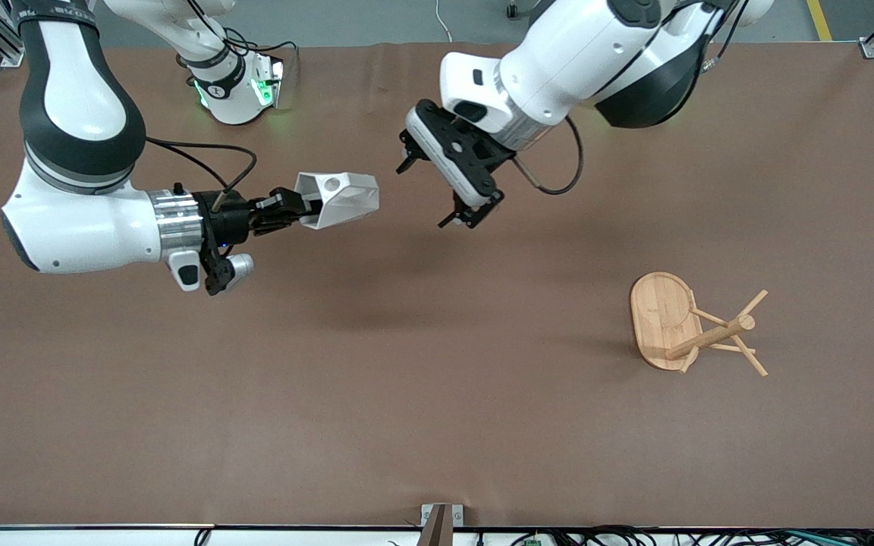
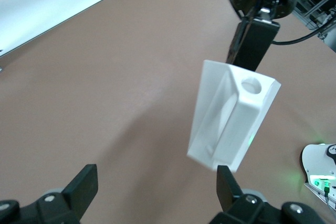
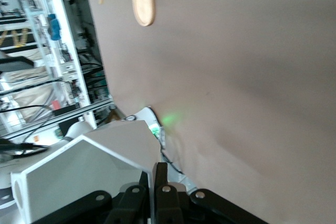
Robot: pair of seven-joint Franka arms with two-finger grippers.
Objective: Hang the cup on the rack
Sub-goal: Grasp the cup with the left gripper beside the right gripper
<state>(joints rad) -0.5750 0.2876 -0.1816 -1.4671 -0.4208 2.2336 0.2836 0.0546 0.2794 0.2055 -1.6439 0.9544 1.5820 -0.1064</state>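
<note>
Two hands aloft: right hand (image 1: 297, 211) grips cup (image 1: 338, 199); left hand (image 1: 448, 193) spread wide beside it.

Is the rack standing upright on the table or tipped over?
Upright: the rack rests on its flat oval base, post and pegs rising toward the camera.

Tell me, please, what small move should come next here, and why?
Probably the open left gripper should ease toward the faceted white cup to take it, since the right gripper, shut on it, holds it up over the brown table facing the left one, while the bamboo rack stands toward the left arm's end.
</note>
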